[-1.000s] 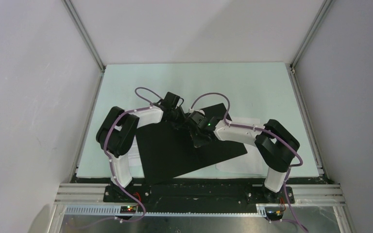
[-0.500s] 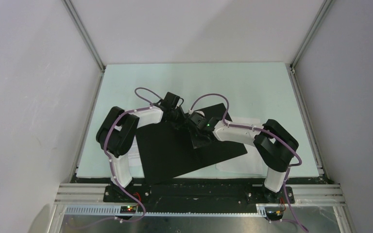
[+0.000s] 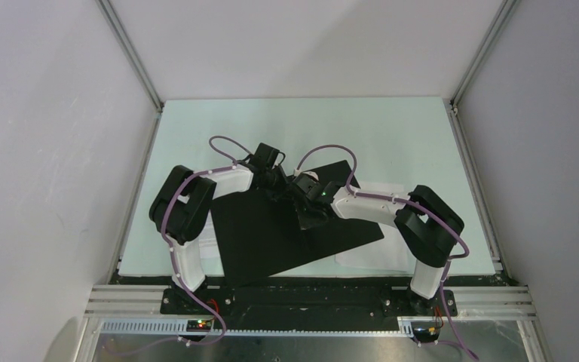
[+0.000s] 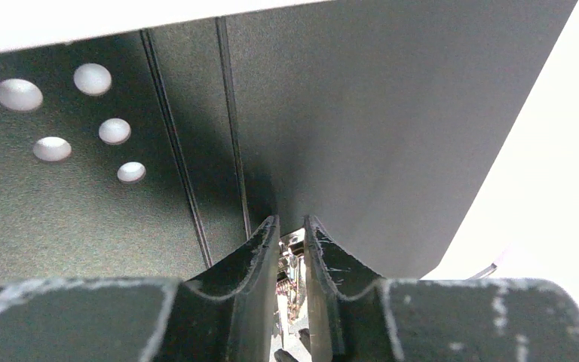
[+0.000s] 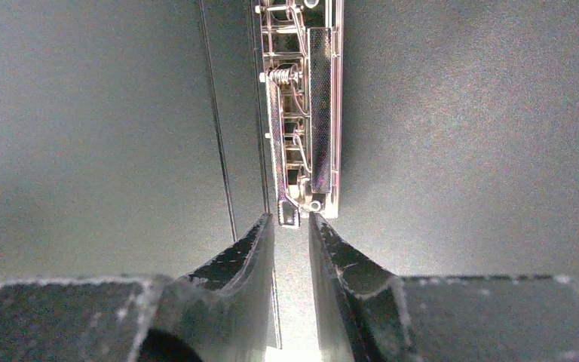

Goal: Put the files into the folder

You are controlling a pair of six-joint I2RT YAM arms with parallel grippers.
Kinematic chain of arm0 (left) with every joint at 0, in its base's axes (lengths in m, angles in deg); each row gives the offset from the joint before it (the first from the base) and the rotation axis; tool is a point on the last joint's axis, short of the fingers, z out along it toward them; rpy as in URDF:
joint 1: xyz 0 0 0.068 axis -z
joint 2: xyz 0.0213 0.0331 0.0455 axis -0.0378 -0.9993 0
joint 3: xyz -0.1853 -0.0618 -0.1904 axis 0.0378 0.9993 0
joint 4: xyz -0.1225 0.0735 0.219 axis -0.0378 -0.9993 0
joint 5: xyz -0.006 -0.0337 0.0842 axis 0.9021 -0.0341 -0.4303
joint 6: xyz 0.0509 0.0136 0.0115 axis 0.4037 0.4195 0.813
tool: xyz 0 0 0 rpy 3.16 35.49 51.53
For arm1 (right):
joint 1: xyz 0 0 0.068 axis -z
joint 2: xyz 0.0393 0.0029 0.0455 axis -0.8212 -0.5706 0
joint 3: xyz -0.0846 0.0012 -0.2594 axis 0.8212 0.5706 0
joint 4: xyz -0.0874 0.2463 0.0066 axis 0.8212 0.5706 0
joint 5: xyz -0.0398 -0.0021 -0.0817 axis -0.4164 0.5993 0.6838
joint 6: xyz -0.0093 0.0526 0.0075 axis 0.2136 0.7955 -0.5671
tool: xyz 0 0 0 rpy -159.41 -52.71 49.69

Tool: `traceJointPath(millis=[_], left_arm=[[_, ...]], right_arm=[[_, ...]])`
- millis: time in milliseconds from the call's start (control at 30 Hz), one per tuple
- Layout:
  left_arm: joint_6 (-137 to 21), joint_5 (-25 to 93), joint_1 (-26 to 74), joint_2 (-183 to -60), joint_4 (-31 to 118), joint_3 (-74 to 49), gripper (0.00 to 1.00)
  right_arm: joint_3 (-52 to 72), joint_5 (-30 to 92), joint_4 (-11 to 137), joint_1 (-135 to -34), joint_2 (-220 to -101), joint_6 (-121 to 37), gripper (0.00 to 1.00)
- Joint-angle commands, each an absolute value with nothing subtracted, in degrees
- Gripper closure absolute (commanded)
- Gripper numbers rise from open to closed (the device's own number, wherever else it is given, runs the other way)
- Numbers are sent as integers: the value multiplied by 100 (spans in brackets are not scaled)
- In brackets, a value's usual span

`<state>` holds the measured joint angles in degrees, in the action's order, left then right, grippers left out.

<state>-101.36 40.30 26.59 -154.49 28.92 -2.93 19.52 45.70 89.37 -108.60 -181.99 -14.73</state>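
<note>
The folder [image 3: 271, 241] lies open on the table with its black inside up. Its metal clip [image 5: 301, 113] runs along the spine. My left gripper [image 3: 281, 191] is at the far end of the spine; its jaws are nearly together with the clip [image 4: 292, 256] showing in the slit between them [image 4: 292, 226]. One black cover [image 4: 362, 113] rises beside it. My right gripper [image 3: 307, 217] is over the folder, its jaws nearly together with a thin slit, and its tips [image 5: 292, 220] touch the clip's near end. White files [image 3: 377, 256] stick out from under the folder.
More white paper shows at the folder's left edge [image 3: 209, 253] and behind the right arm [image 3: 381, 188]. Punched holes [image 4: 83, 113] mark the left cover. The pale green table [image 3: 309, 128] is walled by white panels on three sides.
My right arm has hardly moved. The left arm and the folder have not visibly moved.
</note>
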Motion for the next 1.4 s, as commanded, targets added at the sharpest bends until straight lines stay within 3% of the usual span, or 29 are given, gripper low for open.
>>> traceJointPath(millis=[0, 1367], left_arm=[[-10073, 3586, 2657, -15688, 2764, -160, 74], [-10064, 3588, 2647, -15842, 2766, -207, 75]], right_arm=[[1761, 4599, 8772, -10829, -17989, -1384, 72], [2198, 4616, 8555, -10786, -18180, -1157, 79]])
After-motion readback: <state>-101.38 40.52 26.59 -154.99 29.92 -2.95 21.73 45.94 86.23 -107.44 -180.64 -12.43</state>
